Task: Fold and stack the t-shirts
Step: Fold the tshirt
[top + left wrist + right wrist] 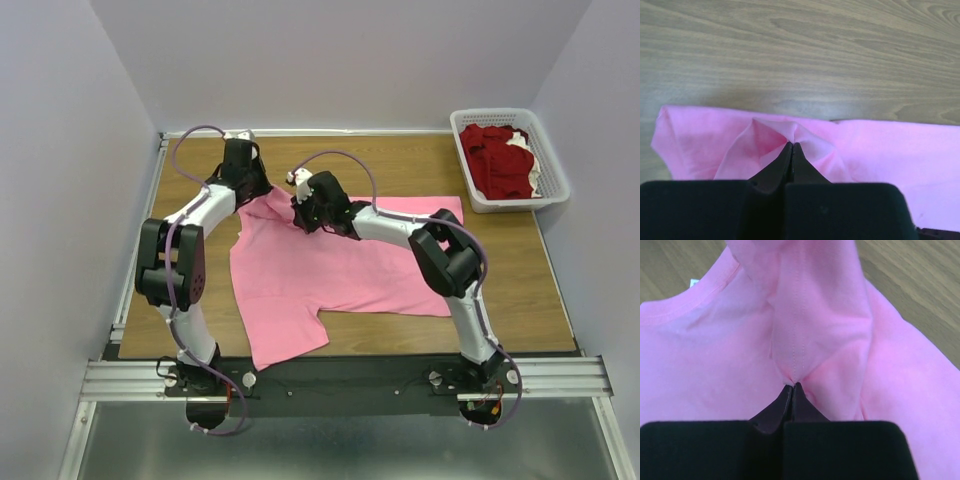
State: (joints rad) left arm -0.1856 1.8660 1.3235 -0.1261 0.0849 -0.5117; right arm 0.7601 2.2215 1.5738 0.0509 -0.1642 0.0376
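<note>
At the near edge of the wooden counter (530,290), one short sleeve of the bright pink t-shirt (340,270), reaching almost to the rim. Beyond that sleeve, the shirt's body spread mostly flat across the middle of the counter, lying sideways, with the straight hem toward the right and the collar end toward the left. A few soft wrinkles across the cloth.

Farther in, at the far side of the shirt near the collar, the right pincer (792,386). Fingers together, clamped on a raised ridge of pink cloth with a stitched seam running up it (ribbed collar edge and a small white tag (694,282) off to the left in the right wrist view). Cloth drawn up into a tent at the tips.

Slightly farther and to the left, the left pincer (791,146), likewise closed tight, nipping a puckered bit of the same shirt at its far left corner. Bare wood grain just beyond that edge in the left wrist view. Both pincers near each other over the same end of the shirt, not touching.

Farthest, in the far right corner of the counter and close beside the pink shirt, a white lattice basket (515,203) holding the dark red t-shirts (497,160), heaped and crumpled, with a scrap of white among them (cannot tell what).
</note>
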